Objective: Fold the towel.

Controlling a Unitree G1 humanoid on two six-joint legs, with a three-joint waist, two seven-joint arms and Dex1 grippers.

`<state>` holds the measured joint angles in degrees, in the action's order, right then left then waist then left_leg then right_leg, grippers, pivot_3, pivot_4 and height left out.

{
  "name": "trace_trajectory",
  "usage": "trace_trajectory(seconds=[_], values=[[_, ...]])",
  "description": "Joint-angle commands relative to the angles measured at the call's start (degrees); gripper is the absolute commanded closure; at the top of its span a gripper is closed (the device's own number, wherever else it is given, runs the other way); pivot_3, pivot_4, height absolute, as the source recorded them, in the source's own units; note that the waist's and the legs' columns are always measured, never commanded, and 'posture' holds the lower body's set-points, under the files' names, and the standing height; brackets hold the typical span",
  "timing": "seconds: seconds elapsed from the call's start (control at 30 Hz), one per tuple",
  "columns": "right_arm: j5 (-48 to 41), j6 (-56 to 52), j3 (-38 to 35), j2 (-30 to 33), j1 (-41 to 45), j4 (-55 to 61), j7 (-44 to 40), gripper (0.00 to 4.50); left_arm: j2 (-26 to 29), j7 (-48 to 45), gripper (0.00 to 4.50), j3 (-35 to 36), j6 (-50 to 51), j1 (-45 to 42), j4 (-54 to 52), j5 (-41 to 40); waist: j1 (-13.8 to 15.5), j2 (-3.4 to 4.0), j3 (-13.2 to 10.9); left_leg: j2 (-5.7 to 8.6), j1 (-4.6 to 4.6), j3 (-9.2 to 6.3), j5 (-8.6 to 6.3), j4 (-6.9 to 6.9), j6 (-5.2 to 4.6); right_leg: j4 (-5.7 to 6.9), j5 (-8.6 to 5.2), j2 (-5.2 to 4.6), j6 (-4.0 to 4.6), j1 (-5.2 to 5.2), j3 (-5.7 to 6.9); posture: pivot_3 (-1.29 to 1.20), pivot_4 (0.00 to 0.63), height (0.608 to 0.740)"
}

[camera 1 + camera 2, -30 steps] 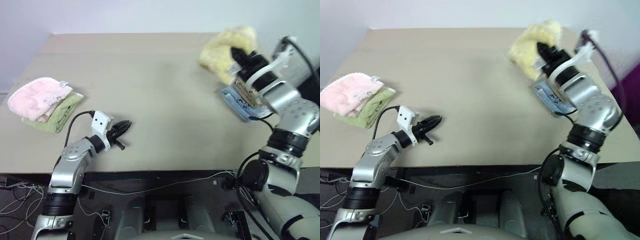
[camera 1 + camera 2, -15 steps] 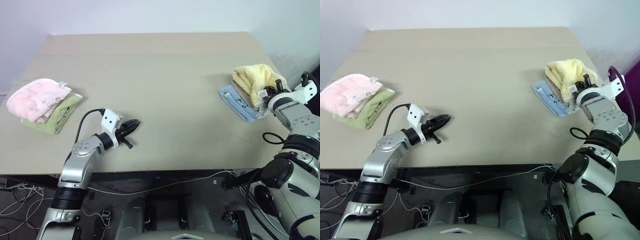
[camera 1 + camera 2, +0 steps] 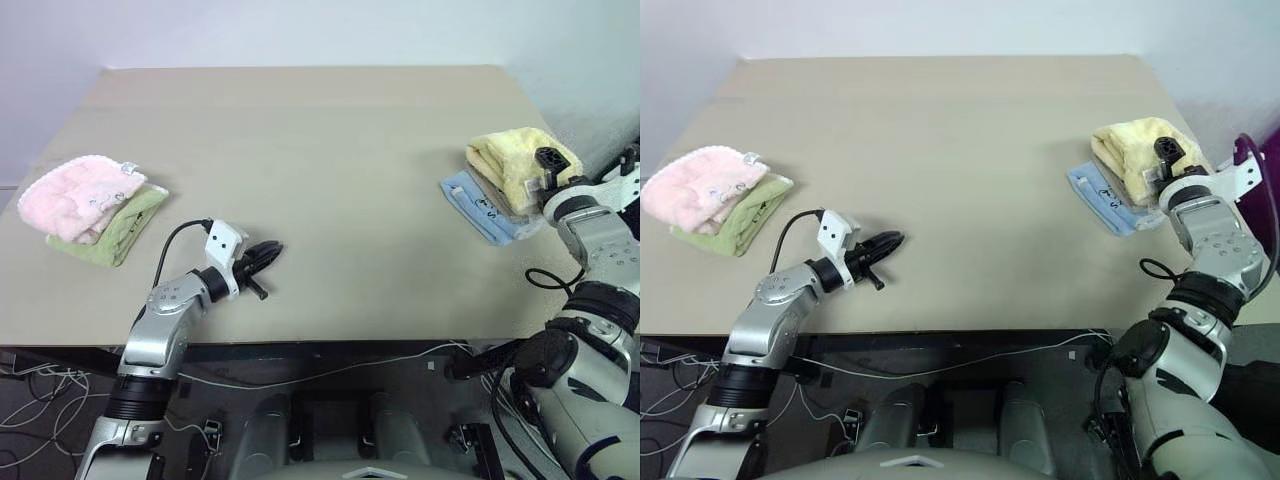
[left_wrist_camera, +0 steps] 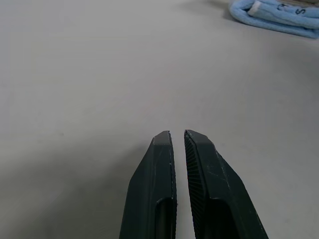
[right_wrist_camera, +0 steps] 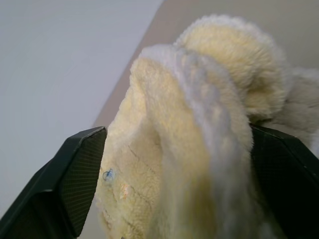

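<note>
The pale yellow towel (image 3: pixel 508 158) lies folded in a thick bundle on a blue cloth (image 3: pixel 476 206) near the table's right edge. My right gripper (image 3: pixel 549 166) is level at the towel's near side. Its two black fingers (image 5: pixel 75 174) stand wide apart, open, with the fluffy towel (image 5: pixel 209 99) bulging between them. My left gripper (image 3: pixel 268 251) hovers low over the bare tabletop at the front left, far from the towel. Its fingers (image 4: pixel 162 164) are shut with nothing between them.
A pink fluffy towel (image 3: pixel 70 190) rests on a green cloth (image 3: pixel 122 230) at the table's left edge. The blue cloth (image 4: pixel 271 12) carries black marks. The table's front edge (image 3: pixel 330 345) runs just under my left arm, with cables hanging below it.
My right arm brought the yellow towel down and rightward from mid-air onto the blue cloth, and its fingers spread open. My left gripper drifted slightly right, still shut.
</note>
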<state>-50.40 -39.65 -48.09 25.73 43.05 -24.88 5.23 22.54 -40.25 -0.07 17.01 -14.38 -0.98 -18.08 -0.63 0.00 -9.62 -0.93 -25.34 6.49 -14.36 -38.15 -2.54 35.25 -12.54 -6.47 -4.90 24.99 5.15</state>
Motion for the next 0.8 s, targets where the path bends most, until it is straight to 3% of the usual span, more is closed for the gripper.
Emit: trace_trajectory(seconds=[0.03, 0.23, 0.37, 0.57, 0.8], values=[[-1.69, -0.29, 0.14, 0.04, -3.04, 11.39, 2.31, 0.04, 0.03, -1.02, 4.07, -0.27, -1.07, -1.48, 0.15, -0.07, 0.02, 0.01, 0.0, 0.0, 0.0, 0.0, 0.0, 0.0, 0.0, 0.0, 0.0, 0.0, 0.0, 0.0, 0.0, 0.0, 0.15, 0.74], [-0.82, 0.67, 2.55, -0.77, -9.96, 24.76, 5.13, 0.04, 0.07, -1.69, 4.07, -0.41, -1.8, -2.87, 2.34, 0.32, -0.07, 0.03, 0.01, 0.0, 0.02, -0.02, -0.01, 0.0, -0.01, 0.01, 0.0, 0.01, 0.0, 0.0, -0.01, 0.0, 0.15, 0.74], [1.94, 1.36, 8.26, 0.22, -14.11, 31.88, 2.2, 0.04, -0.08, 0.07, 4.07, 0.32, -3.91, -5.21, 6.06, 1.87, -0.1, 0.03, 0.01, -0.01, 0.03, -0.02, -0.01, 0.0, -0.02, 0.02, -0.01, 0.01, -0.01, 0.0, -0.01, 0.0, 0.15, 0.74], [16.88, 7.34, 33.38, 8.45, -21.2, 42.15, -16.18, 0.04, -0.3, 4.03, 4.07, 3.0, -6.14, -8.41, 9.77, 2.8, -0.27, 0.05, 0.0, -0.01, 0.03, -0.04, -0.04, 0.0, -0.07, 0.01, -0.02, 0.02, -0.02, 0.01, -0.01, 0.0, 0.15, 0.74], [34.01, 19.49, 55.02, 4.21, -17.32, 32.46, -26.09, 0.04, 0.71, 7.49, 4.07, 6.91, -7.07, -6.55, 10.06, 2.59, -0.06, 0.0, 0.0, 0.01, 0.02, -0.07, -0.04, -0.08, -0.06, 0.01, -0.02, 0.02, -0.03, -0.04, 0.03, 0.0, 0.15, 0.74]])
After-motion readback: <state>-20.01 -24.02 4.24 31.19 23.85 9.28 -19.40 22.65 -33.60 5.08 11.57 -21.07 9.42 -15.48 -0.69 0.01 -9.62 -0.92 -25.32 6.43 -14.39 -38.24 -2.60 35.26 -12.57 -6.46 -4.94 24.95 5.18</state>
